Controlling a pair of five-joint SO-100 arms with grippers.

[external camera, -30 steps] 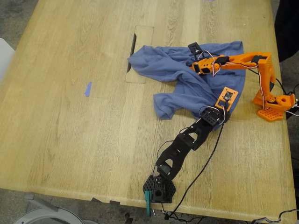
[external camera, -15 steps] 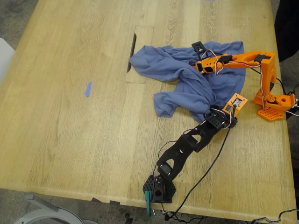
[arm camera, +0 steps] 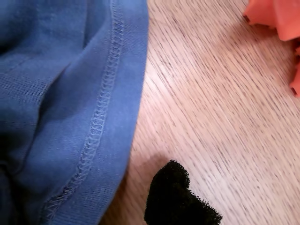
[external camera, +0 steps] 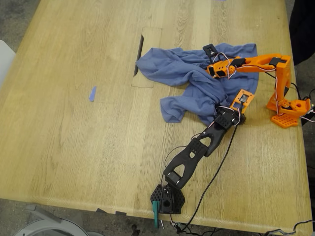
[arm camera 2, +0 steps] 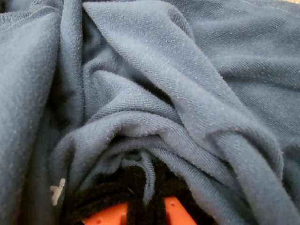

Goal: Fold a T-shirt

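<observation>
Your black arm has swung back left along the T-shirt hem; fabric bunches in your second end effector, the first's state unclear; shirt crumpled, no fold made.

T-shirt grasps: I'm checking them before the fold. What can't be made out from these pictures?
- The T-shirt's chest print: crumpled folds hide it in the exterior view.
- My first gripper: the first wrist view shows one black fingertip, cut off by the edge. Open or shut is unclear.
- My second gripper: it pinches cloth, but bunched folds hide how deep the bite goes.
</observation>
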